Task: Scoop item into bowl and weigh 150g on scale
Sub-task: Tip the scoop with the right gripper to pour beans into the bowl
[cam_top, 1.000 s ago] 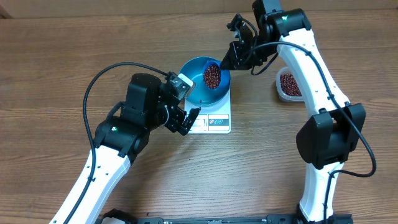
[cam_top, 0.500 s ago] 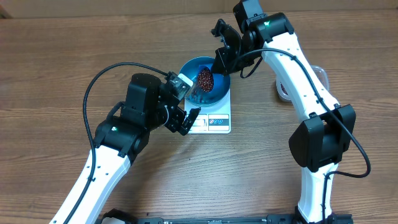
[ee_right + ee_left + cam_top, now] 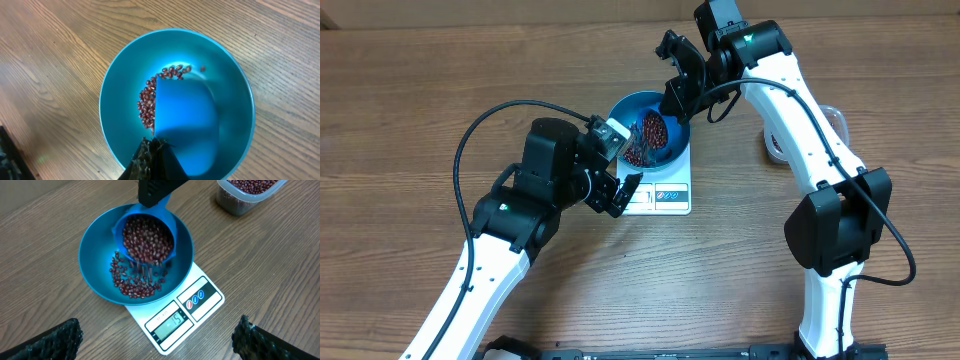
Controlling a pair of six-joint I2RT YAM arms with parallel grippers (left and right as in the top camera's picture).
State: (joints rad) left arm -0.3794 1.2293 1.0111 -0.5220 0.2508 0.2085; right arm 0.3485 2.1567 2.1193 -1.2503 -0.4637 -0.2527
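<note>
The beans lie in a loose scatter on the floor of the blue bowl, and more of them fill a small blue scoop tipped over the bowl's middle. In the left wrist view a thin stream of beans spills off the scoop's lower lip, at its 6 o'clock, onto the scatter below. In the right wrist view the underside of the scoop covers much of the bowl, with beans showing along its 9 and 12 o'clock edges.

The bowl stands on the white scale, on the half away from the display. The display and label strip run along the edge at about 5 o'clock from the bowl in the left wrist view; the digits are lit but too small to read surely.

The right claw reaches in from 1 o'clock of the bowl in the overhead view and is clamped tight on the scoop's handle. The left claw hangs at about 8 o'clock of the bowl, just beside the scale, its fingers spread wide and holding nothing.

A clear plastic tub with more beans sits on the wooden table at 3 o'clock of the bowl, partly hidden behind the right arm in the overhead view.
</note>
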